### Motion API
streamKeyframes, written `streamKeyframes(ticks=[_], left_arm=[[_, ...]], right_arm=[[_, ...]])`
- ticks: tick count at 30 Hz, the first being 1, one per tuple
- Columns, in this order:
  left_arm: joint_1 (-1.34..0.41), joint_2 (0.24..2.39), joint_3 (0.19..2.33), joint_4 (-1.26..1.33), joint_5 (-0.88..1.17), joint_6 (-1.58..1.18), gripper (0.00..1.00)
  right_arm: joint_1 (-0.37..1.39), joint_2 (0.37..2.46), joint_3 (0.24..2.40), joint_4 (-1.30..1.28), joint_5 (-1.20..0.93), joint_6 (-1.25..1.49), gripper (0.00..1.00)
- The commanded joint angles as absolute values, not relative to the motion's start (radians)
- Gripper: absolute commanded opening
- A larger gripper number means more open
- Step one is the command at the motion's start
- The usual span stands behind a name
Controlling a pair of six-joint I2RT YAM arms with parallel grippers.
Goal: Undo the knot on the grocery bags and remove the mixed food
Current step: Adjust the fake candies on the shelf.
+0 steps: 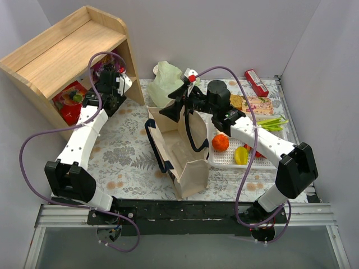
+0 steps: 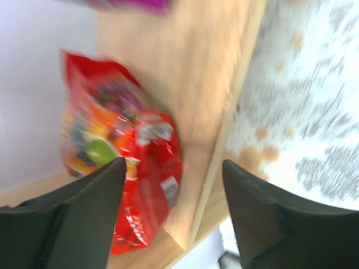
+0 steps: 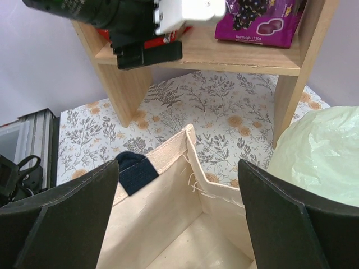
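Observation:
The beige canvas tote (image 1: 182, 154) stands open mid-table, with its navy strap (image 3: 134, 171) on the rim. My right gripper (image 1: 170, 109) is open and empty above the tote's far end; the right wrist view shows it (image 3: 176, 179) over the bare tote interior (image 3: 168, 224). The pale green plastic bag (image 1: 165, 78) sits behind the tote and shows again in the right wrist view (image 3: 320, 151); its knot does not show. My left gripper (image 1: 107, 75) is open at the wooden shelf (image 1: 67, 50), with a red snack packet (image 2: 132, 168) by its left finger.
A white basket (image 1: 224, 159) to the right holds an orange fruit (image 1: 220, 142) and a yellow pepper (image 1: 241, 154). Green beans (image 1: 273, 122) lie at its far end; a biscuit (image 1: 236, 101) and a red packet (image 1: 256, 82) lie behind it. A purple packet (image 3: 263, 19) is on the shelf.

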State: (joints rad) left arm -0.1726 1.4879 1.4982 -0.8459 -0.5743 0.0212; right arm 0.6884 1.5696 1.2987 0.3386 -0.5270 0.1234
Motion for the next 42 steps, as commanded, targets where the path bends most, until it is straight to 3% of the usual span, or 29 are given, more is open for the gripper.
streamKeyframes(ticks=[1, 7, 13, 18, 26, 30, 36, 42], left_arm=[[-0.202, 1.468, 1.611, -0.781, -0.558, -0.028, 0.71], [-0.216, 1.5, 1.565, -0.534, -0.673, -0.02, 0.76], [-0.195, 1.361, 1.264, -0.011, -0.568, -0.047, 0.74], [-0.144, 1.276, 1.062, 0.32, -0.482, -0.118, 0.8], [-0.028, 1.373, 1.061, 0.405, -0.428, -0.329, 0.83], [-0.002, 1.446, 1.086, 0.428, -0.387, -0.411, 0.74], [-0.002, 1.505, 1.088, 0.448, -0.359, -0.489, 0.69], [0.038, 1.525, 1.1, 0.364, -0.289, -0.569, 0.44]], right_arm=[[0.686, 1.513, 1.29, 0.341, -0.526, 0.095, 0.93], [0.686, 1.503, 1.284, 0.328, -0.525, 0.075, 0.93], [0.686, 1.493, 1.304, 0.281, -0.515, 0.025, 0.93], [0.686, 1.48, 1.336, 0.174, -0.494, -0.057, 0.93], [0.692, 1.505, 1.419, 0.023, -0.46, -0.173, 0.94], [0.706, 1.52, 1.451, -0.035, -0.436, -0.23, 0.95], [0.747, 1.529, 1.479, -0.098, -0.422, -0.301, 0.96], [0.761, 1.537, 1.488, -0.112, -0.414, -0.318, 0.96]])
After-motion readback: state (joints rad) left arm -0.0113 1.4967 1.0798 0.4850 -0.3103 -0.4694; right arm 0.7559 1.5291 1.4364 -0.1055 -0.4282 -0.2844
